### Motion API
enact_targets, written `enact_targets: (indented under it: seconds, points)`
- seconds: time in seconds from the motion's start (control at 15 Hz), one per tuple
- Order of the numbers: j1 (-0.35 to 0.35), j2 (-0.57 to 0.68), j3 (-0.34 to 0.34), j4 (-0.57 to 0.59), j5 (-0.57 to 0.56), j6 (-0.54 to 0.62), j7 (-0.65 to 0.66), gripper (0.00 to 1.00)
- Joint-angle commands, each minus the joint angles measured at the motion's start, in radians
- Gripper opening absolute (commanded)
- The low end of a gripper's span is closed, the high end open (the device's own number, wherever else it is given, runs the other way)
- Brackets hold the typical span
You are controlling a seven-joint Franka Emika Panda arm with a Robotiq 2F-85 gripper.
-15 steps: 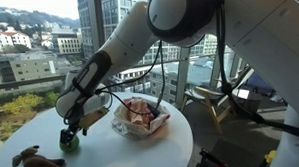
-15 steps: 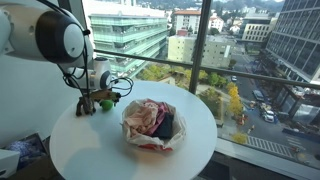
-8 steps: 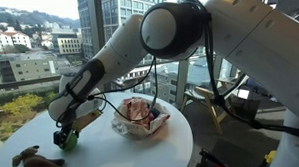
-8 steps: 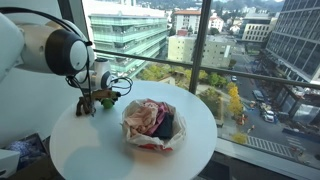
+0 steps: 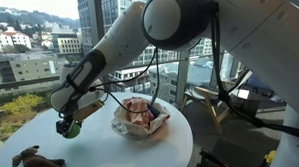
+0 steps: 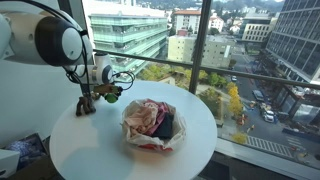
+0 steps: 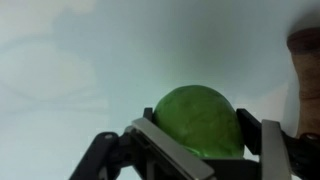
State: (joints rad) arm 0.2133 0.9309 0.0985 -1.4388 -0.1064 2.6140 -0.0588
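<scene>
One green ball (image 7: 200, 120) sits clamped between the two fingers of your gripper (image 5: 68, 126), low over the one round table (image 5: 177, 147), well apart from the single cloth-filled bag (image 5: 118, 127). One brown plush toy (image 5: 32, 157) lies farther from the bag.

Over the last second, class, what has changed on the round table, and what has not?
The gripper closed on the green ball and seems to have lifted it slightly. The cloth-filled bag and brown plush toy stayed put.

Smooth, slightly shiny green ball (image 7: 200, 122) — smooth, faintly glossy table (image 6: 95, 142) — soft cloth (image 6: 150, 118).
</scene>
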Motion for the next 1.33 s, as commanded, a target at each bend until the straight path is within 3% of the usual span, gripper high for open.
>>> enact_targets:
  seconds: [0.0,0.4,0.6,0.87,1.07,1.27]
  points:
    - [0.062,-0.23,-0.138,-0.232,-0.049,0.002,0.175,0.57]
    - [0.187,-0.496,-0.361,-0.528,-0.235,-0.02,0.557,0.57]
    - [0.218,-0.631,-0.423,-0.69,-0.369,-0.088,0.767,0.57]
    - [0.125,-0.759,-0.383,-0.87,-0.512,-0.166,0.959,0.57]
    - [0.029,-0.704,-0.339,-0.875,-0.564,-0.14,1.007,0.57]
    - [-0.024,-0.615,-0.319,-0.811,-0.631,-0.123,1.058,0.57]
